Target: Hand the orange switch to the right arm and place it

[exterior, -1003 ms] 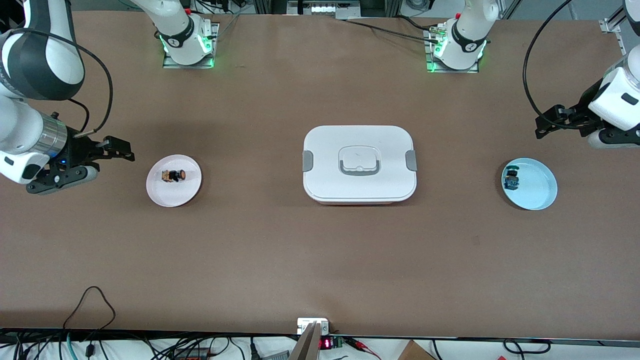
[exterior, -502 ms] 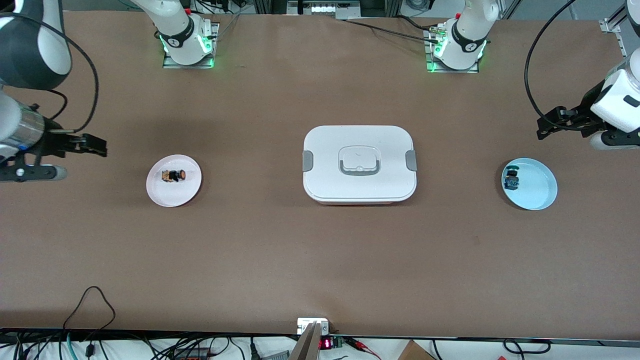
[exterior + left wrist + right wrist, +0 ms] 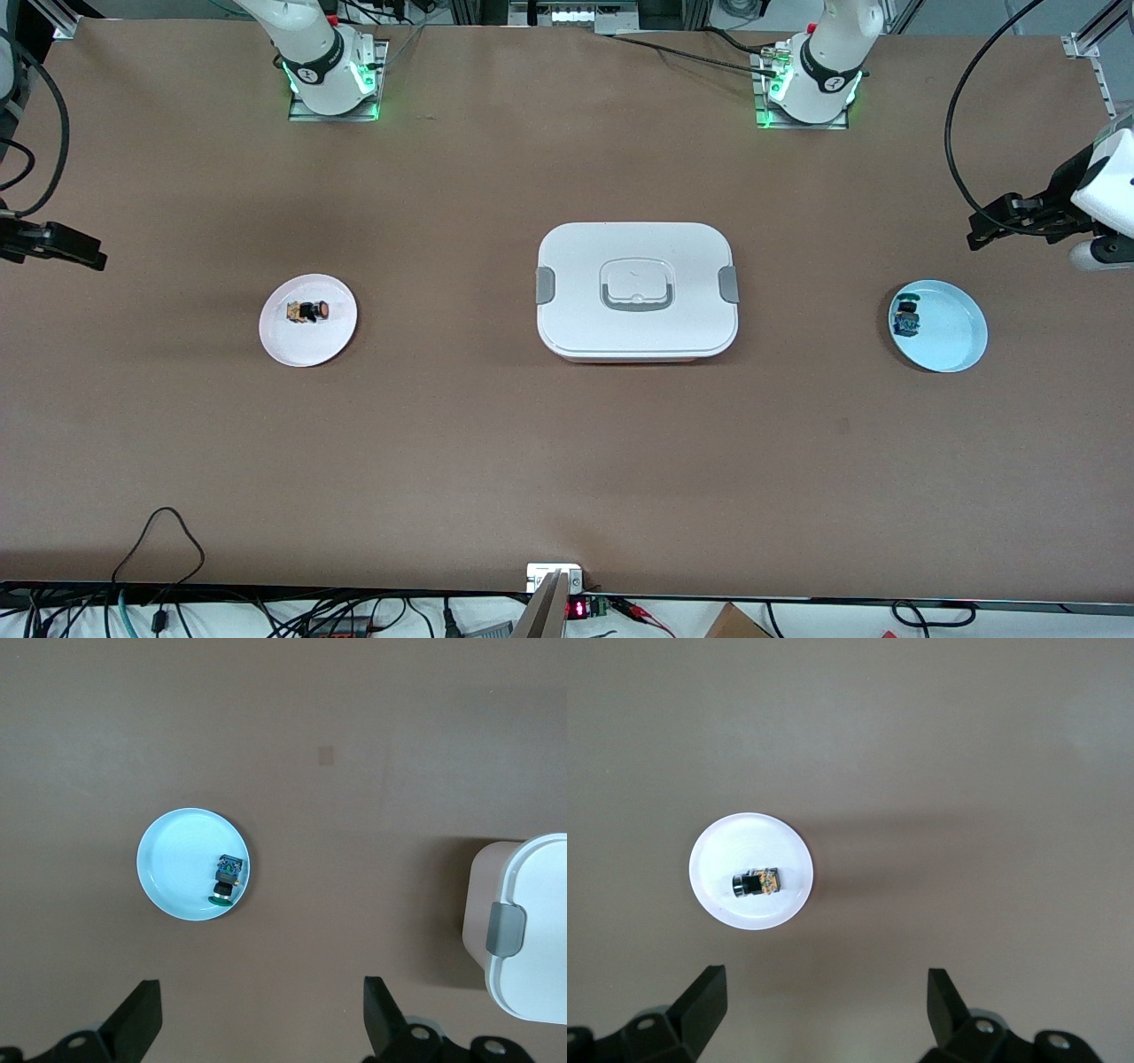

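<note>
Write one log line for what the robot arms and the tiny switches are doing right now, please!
orange switch: lying on white plate | left gripper: open, empty, above table by blue plate | right gripper: open, empty, above table by white plate

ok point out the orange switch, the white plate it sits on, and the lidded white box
orange switch [image 3: 308, 311], front view, on its black body.
white plate [image 3: 306, 347], front view, on bare surface by the rim nearer the camera.
lidded white box [image 3: 585, 266], front view, on the flat lid.
</note>
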You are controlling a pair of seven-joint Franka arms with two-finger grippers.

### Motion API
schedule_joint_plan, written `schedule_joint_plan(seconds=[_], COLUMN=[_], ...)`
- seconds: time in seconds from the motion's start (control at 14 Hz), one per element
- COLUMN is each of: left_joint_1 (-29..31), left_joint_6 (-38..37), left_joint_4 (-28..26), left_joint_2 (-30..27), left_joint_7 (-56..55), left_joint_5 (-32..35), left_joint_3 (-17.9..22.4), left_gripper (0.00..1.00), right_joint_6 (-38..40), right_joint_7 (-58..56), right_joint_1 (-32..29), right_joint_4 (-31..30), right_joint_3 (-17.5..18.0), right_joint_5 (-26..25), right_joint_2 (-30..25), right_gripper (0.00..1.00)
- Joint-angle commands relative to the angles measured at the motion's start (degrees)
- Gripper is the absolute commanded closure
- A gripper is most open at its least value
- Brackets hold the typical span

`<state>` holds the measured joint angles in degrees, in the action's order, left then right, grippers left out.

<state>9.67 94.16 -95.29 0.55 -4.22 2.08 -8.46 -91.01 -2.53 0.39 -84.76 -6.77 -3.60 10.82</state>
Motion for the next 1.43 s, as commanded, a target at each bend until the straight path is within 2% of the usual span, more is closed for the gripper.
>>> schedule_joint_plan(seconds=[0.0,0.21,1.36], left_joint_1=[0.6,0.6,0.5], left_joint_6=[-1.1,-1.3,-1.1], left_joint_4=[1.9,1.9,2.0], left_joint_2=[0.9,0.9,0.9], left_joint_7=[1.6,1.5,2.0], left_joint_5=[-0.8,-0.8,-0.6], left_joint_3=[-0.4,-0.4,-0.8], left_gripper=[0.00,0.00,0.00], right_joint_6=[-4.6,-6.0,-5.0], right_joint_7=[0.9,0.9,0.8], right_joint_1=[-0.2,0.1,0.9], right_joint_4=[-6.1,-10.3,-5.6], right_joint_3=[0.5,0.7,1.1], right_joint_5=[1.4,1.5,1.4], right_joint_2=[-2.5,-4.7,-4.4], right_gripper=[0.00,0.00,0.00])
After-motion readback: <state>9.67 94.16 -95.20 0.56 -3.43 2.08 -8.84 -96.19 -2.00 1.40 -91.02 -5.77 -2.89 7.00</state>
